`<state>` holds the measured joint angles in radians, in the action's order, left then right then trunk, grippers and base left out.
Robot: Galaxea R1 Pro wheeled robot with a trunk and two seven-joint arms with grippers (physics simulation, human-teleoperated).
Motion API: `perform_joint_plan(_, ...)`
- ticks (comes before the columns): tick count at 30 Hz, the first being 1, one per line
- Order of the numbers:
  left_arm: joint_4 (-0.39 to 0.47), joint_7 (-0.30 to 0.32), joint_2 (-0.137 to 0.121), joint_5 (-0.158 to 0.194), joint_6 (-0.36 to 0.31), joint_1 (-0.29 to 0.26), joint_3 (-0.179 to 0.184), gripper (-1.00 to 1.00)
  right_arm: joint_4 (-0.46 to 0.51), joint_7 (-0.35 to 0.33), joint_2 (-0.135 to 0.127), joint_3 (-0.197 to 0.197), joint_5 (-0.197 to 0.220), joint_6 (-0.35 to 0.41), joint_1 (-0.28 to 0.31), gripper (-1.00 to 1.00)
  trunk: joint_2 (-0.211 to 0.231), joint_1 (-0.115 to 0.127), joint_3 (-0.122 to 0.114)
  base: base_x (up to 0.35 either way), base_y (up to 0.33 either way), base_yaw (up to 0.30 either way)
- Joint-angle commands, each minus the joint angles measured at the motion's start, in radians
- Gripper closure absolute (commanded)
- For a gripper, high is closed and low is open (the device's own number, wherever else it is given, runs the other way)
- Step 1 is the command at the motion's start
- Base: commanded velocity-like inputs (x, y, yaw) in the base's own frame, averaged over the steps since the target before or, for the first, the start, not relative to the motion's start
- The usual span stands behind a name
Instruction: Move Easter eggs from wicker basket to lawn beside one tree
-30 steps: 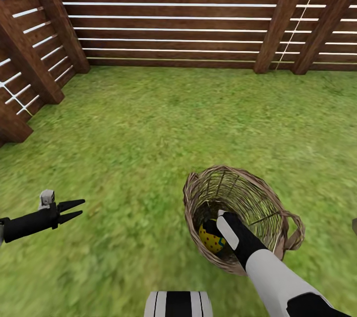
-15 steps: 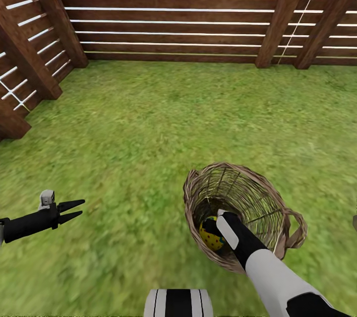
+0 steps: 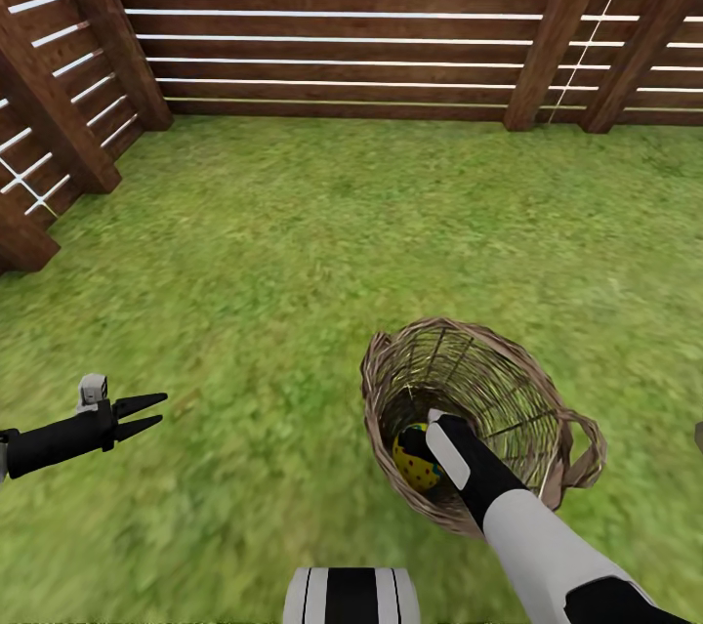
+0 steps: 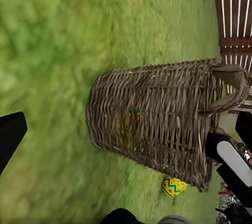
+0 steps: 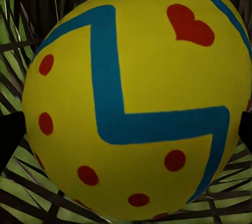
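Because the right end effector (image 3: 430, 453) is deep inside the wicker basket (image 3: 469, 409), with a yellow egg (image 3: 415, 460) right between its dark fingers (image 5: 9, 137), the job now is to grab that egg well. The fingers sit at each side of the egg, but I cannot tell if they squeeze it. It should close softly, then lift straight up so the basket does not tip. Another egg (image 4: 173, 186) lies on the lawn (image 3: 293, 243) some way beyond the basket. The left end effector (image 3: 146, 414) waits well away from the basket, wide open and holding nothing.

lawn (image 3: 293, 243); wicker basket (image 3: 527, 380), two eggs (image 4: 173, 186)
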<state>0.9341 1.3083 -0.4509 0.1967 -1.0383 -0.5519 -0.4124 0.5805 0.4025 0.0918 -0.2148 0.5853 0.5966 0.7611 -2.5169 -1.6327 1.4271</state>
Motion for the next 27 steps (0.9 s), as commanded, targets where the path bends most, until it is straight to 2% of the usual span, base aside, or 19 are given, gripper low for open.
perform_joint_plan(1,-0.001,0.002,0.0,0.001,-0.008,0.0,0.0,-1.0,-0.017,0.01,-0.001,-0.005,0.008,0.002,0.0,-1.0,0.0,0.0,0.001,0.0,0.0,0.0)
perform_joint_plan(2,-0.001,0.002,0.0,0.001,-0.008,0.0,0.0,-1.0,-0.017,0.01,-0.001,-0.005,0.008,0.002,0.0,1.0,0.0,0.0,0.001,0.0,0.0,0.0)
perform_joint_plan(24,0.0,0.002,0.001,0.0,-0.008,0.0,0.001,-1.0,-0.017,0.01,0.0,-0.006,0.008,0.003,0.0,1.0,0.0,0.0,0.001,0.0,0.0,0.0)
perform_joint_plan(27,0.0,0.002,0.001,0.0,-0.008,0.0,0.001,-1.0,-0.017,0.01,0.0,-0.006,0.008,0.003,0.0,1.0,0.0,0.001,-0.007,0.0,0.0,0.0)
